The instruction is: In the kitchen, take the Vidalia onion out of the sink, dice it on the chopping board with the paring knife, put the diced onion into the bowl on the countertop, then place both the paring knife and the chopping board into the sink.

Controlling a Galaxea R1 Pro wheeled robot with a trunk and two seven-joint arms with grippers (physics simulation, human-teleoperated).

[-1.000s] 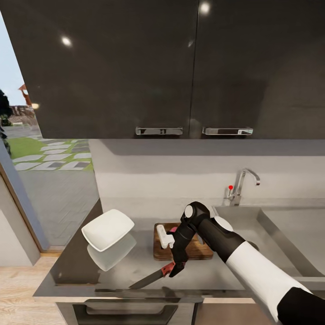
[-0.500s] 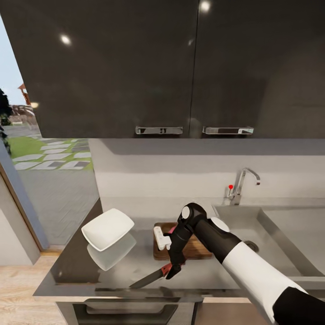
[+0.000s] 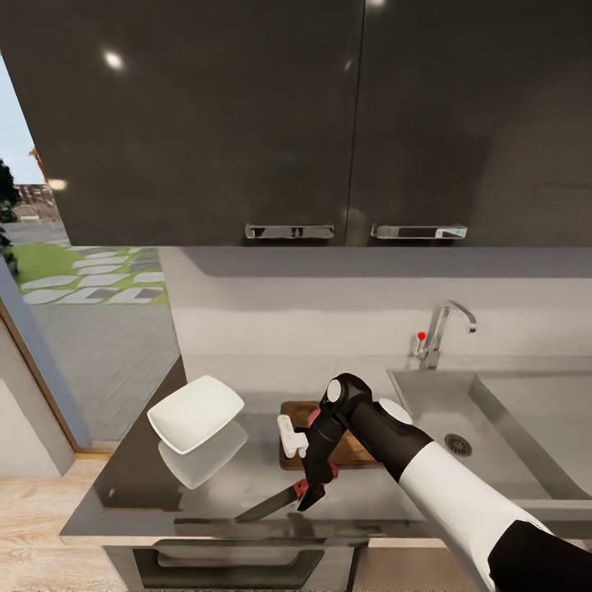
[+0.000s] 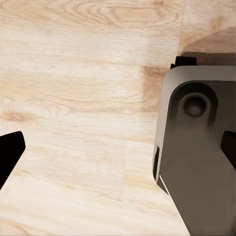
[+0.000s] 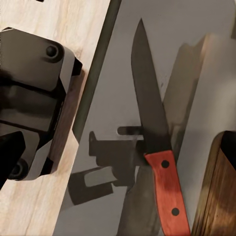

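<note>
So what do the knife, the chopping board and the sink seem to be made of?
The paring knife looks like a dull grey metal blade with a red handle, probably plastic, showing two dark rivets. The chopping board looks like dark brown wood. The sink looks like brushed steel, grey with a soft sheen.

Right arm reaches forward and bends down at the wrist, right gripper open; left gripper fingers spread wide
</note>
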